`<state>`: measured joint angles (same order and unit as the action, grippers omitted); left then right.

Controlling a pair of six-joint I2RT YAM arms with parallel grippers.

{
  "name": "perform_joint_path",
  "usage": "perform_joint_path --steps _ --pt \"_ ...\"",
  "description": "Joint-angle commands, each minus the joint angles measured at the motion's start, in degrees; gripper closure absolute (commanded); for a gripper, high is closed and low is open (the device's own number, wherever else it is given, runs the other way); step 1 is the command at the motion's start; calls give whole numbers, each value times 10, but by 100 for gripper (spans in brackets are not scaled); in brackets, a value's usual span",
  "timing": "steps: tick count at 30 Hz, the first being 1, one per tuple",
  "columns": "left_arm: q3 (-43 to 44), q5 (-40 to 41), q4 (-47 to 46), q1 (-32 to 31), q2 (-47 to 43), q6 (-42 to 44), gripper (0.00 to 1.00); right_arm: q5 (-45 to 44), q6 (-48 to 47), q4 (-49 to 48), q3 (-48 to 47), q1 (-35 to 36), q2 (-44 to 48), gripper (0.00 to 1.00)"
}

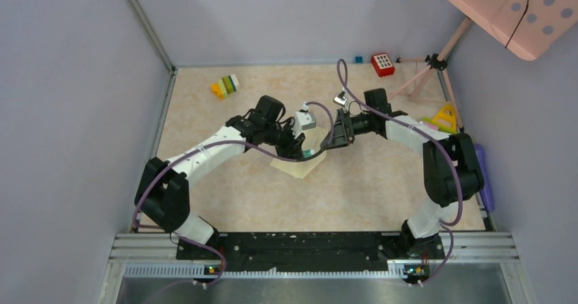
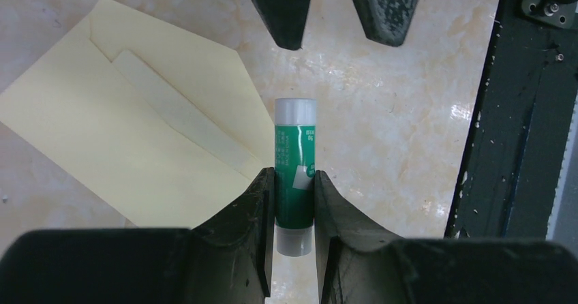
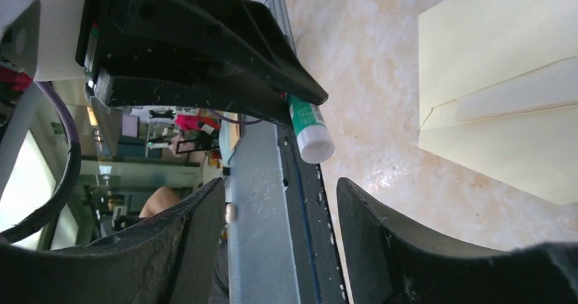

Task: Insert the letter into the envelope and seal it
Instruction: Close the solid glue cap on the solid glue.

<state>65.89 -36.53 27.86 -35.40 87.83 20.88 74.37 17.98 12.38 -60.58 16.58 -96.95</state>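
One envelope, one glue stick (green-labelled) and two sets of jaws

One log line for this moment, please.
left gripper: shut on glue stick | right gripper: open, near glue stick's cap, no contact | envelope: flat on table, flap open

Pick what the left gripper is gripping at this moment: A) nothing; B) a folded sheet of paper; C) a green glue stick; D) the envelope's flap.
C: in the left wrist view the left gripper is shut on the body of the green glue stick, while the envelope lies flat, not held.
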Motion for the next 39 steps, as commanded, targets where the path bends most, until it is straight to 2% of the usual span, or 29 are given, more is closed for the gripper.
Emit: perform_joint_path --steps 1,14,21,28,31,35,39 --pt "28 12 -36 -7 2 -15 92 43 63 -79 16 14 -1 42" --pt "28 4 -48 -20 -3 -37 93 32 56 -65 6 34 -34 46" --pt "26 -1 -52 -21 -4 -44 93 38 53 -66 3 38 -36 61" --pt "26 -7 -55 -21 -2 -50 94 32 44 -61 3 40 -37 64" --pt "26 -12 -54 -21 0 -52 94 34 26 -45 -2 43 -37 74" --pt "33 -46 -48 -17 11 -61 94 23 -71 45 -31 44 -36 81" --pt "74 -190 1 10 53 -79 94 -6 -260 184 -75 50 -21 80"
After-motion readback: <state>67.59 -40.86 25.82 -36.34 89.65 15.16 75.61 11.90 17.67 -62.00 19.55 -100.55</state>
